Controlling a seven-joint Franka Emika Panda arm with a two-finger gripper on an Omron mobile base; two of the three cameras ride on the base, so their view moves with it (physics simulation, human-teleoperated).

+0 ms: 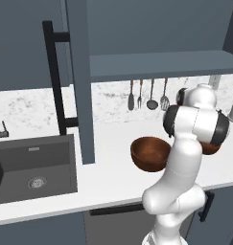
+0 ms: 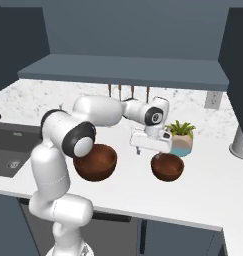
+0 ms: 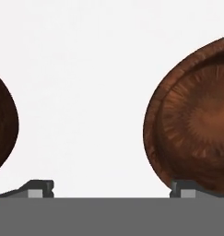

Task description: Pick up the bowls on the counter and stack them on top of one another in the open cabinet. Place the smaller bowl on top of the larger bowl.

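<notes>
tool (image 3: 111, 190) spread wide, above counter (image 3: 85, 69)

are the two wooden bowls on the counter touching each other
Apart. The right base view shows white counter between the larger bowl and the smaller bowl; the hand view shows the same gap.

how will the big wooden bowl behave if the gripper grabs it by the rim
The larger bowl looks rigid wood, so it likely won't flex. Its glossy finish may slip between the fingers. Being wide, deep and round-bottomed, it will probably tilt or rock when lifted by one edge.

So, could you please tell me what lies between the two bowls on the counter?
Nothing: bare white counter separates the larger bowl from the smaller bowl, clearest in the hand view.
</notes>
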